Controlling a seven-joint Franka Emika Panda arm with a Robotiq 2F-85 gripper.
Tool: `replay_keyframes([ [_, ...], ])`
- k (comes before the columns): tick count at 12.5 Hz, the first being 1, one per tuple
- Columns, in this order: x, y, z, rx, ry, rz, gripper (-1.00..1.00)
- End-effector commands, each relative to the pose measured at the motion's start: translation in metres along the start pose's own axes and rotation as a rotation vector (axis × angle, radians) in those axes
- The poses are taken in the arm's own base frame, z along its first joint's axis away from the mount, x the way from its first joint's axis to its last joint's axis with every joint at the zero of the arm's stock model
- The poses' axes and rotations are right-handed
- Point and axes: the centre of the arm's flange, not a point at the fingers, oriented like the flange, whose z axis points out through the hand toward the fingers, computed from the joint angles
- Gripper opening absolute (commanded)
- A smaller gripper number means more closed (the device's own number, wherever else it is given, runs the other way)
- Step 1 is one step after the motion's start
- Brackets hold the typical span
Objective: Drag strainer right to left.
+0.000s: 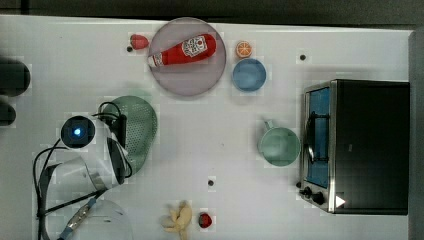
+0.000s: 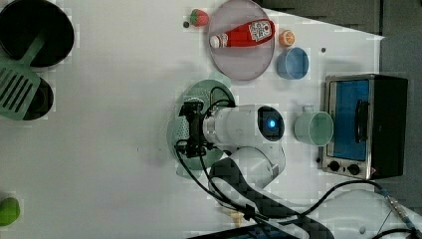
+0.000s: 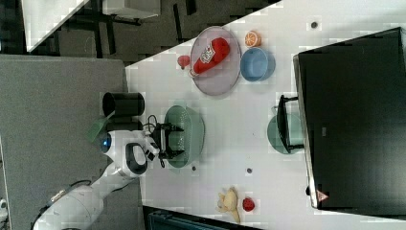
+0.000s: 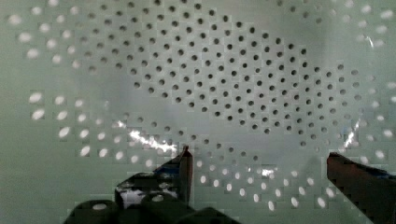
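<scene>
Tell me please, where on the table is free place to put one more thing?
In the top view, bare table lies between the strainer and the green mug, below the plate. The top view's upper-left corner, left of the strawberry, is free too. Crowded: around the plate, blue bowl and toaster oven.

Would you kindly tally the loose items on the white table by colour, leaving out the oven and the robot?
Green: 4, the strainer, the mug, the slotted spatula and the fruit.
Red: 3, the ketchup bottle and two strawberries.
Blue: 1, the bowl.
Orange: 1, the orange half.
Grey: 1, the plate.
Yellow: 1, the bananas.
Black: 2, the pots.
Total: 13.
</scene>
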Motion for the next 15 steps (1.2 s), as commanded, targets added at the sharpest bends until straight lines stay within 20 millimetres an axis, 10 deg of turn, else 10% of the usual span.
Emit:
replay_keyframes([
  [1,-0.059,0.010,-0.007,0.022,-0.032,0.023,1.00],
  [11,-0.119,0.011,0.009,0.038,-0.064,-0.014,1.00],
  [15,-0.092,0.001,-0.042,-0.001,0.040,-0.137,1.00],
])
